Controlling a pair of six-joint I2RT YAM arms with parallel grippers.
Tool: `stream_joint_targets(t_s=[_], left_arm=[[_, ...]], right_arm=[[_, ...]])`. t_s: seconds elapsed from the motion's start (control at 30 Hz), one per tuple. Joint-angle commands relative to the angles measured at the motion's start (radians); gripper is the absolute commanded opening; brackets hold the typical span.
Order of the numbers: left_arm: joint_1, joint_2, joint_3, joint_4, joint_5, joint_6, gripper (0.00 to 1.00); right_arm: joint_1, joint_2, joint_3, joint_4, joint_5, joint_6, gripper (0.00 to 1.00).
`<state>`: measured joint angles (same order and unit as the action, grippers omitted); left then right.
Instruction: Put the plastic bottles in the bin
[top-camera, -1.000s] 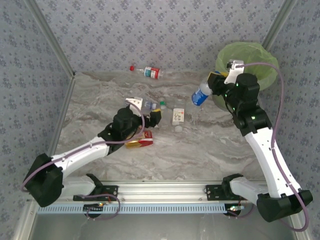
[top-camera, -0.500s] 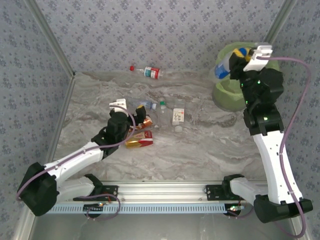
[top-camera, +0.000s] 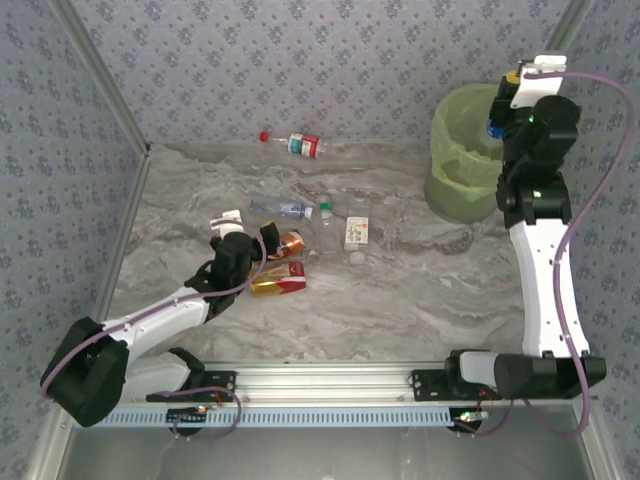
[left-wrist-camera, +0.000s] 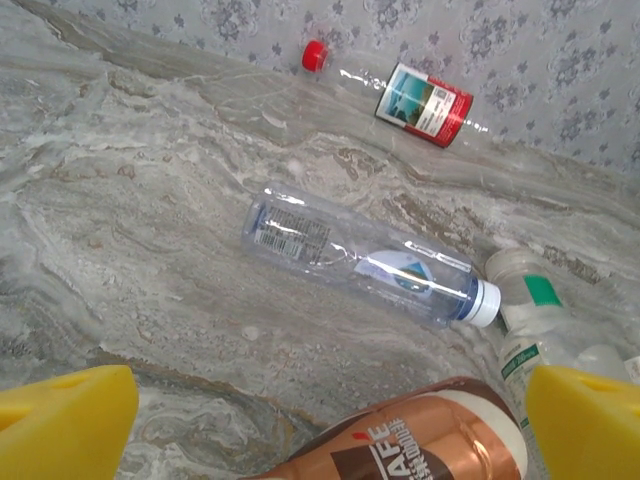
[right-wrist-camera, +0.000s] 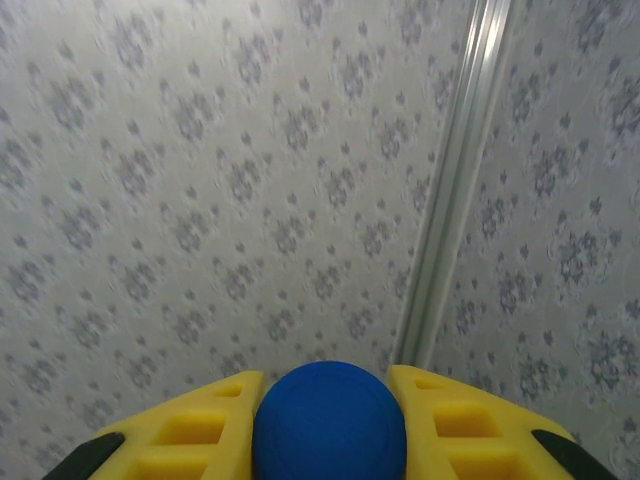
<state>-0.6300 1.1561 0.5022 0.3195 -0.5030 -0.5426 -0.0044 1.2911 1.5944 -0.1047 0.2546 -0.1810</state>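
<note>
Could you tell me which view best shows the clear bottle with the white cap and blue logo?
Left wrist: the clear bottle lies whole, close up, label visible. Top external shows it small and faint.

Six plastic bottles (top-camera: 280, 208) lie on the worktop (top-camera: 420, 290) ahead of the left end effector (top-camera: 250, 232). One blue-capped bottle (right-wrist-camera: 330, 420) is gripped in the right end effector (top-camera: 503, 100). One bin (top-camera: 460, 170) stands near it.

The marbled grey table (top-camera: 420, 300) carries scattered plastic bottles (top-camera: 283, 209) — and, at its far-right corner, the green-lined bin (top-camera: 455, 185).
</note>
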Motion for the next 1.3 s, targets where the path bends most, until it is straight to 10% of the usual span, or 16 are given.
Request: stream_joint_targets(t_s=[0.0,0.6,0.83,1.27], left_arm=[[0.010,-0.048,0.023,-0.023,0.037,0.008,0.99],[0.060,-0.118,0.008,-0.054,0.102,-0.045,0.99],[0.061,-0.119,0.018,-0.071,0.111,-0.046,0.99],[0.146,-0.099,0.015,-0.066,0.244,-0.123,0.99]], right_arm=[[-0.008,0.043,0.046,-0.047,0.097,-0.075,0.02],[-0.015,0.368,0.200,-0.224,0.258,-0.195,0.15],[-0.017,0.451,0.286,-0.366,0.248,-0.149,0.54],[-0.014,0.349,0.282,-0.425,0.022,0.047,0.84]])
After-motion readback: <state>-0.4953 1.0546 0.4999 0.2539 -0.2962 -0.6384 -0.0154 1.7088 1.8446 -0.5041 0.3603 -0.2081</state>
